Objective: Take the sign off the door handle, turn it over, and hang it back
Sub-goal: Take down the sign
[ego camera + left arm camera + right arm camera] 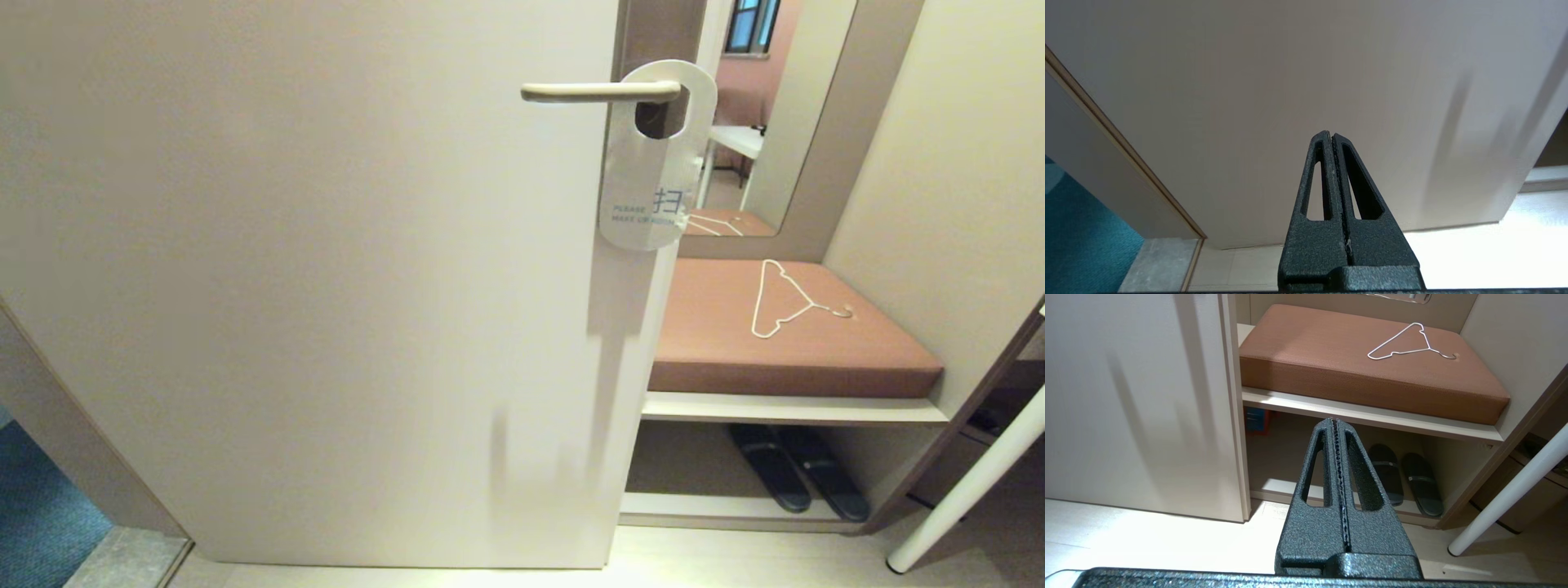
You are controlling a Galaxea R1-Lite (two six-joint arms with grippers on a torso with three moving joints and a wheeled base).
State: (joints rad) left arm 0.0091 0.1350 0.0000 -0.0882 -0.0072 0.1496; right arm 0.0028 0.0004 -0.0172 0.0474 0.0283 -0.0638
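**Sign hangs white face out, both arms low**

Pale door point(310, 286) fills most of the head view, with a cushioned bench point(784, 335) beyond its edge, a wire hanger point(788, 298) lying on the cushion and dark slippers point(800, 478) on the shelf beneath. The door handle point(600, 91) juts level from the door, and the sign point(653, 184) hangs from it by its oval hole, close to the handle's base, white "MAKE UP ROOM" face outward and its lower end tilted slightly.

Neither arm shows in the head view. The left gripper point(1331, 136) sits far below the handle, aimed at the door's lower panel, fingers clenched on nothing. The right gripper point(1336, 422) is likewise well below the handle, pointed at the bench shelf, fingers pressed together and empty.

The sign has already been taken off, turned over and hung back, as I judge it. Nothing is left to do but keep both arms low and leave the sign hanging.
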